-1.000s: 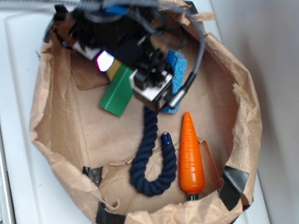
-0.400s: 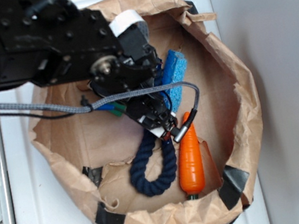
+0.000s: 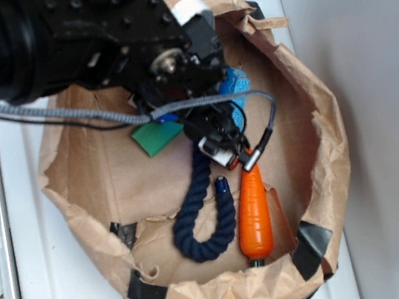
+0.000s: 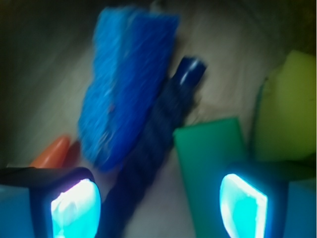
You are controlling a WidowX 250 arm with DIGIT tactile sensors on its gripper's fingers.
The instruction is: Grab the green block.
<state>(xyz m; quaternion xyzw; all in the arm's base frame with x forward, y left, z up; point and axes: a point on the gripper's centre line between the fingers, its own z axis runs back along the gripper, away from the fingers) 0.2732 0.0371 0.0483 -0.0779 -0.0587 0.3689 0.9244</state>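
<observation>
The green block (image 3: 156, 135) lies flat in the brown paper bag, left of my gripper (image 3: 223, 146); the arm covers its upper right end. In the wrist view the green block (image 4: 210, 163) lies between the jaws, close against the right fingertip (image 4: 242, 206). My gripper (image 4: 158, 208) is open and holds nothing. It hovers over the dark blue rope (image 4: 153, 144), near the carrot's tip (image 3: 249, 176).
A blue sponge (image 3: 233, 84) (image 4: 126, 104) lies behind the gripper and a yellow sponge (image 4: 287, 119) behind the block. The orange carrot (image 3: 253, 213) and the rope loop (image 3: 203, 220) lie in front. The crumpled bag wall (image 3: 325, 138) rings everything.
The arm has swung in from the top to the left. The gripper has moved down and right toward the rope and the carrot tip. The green block has turned slightly.
</observation>
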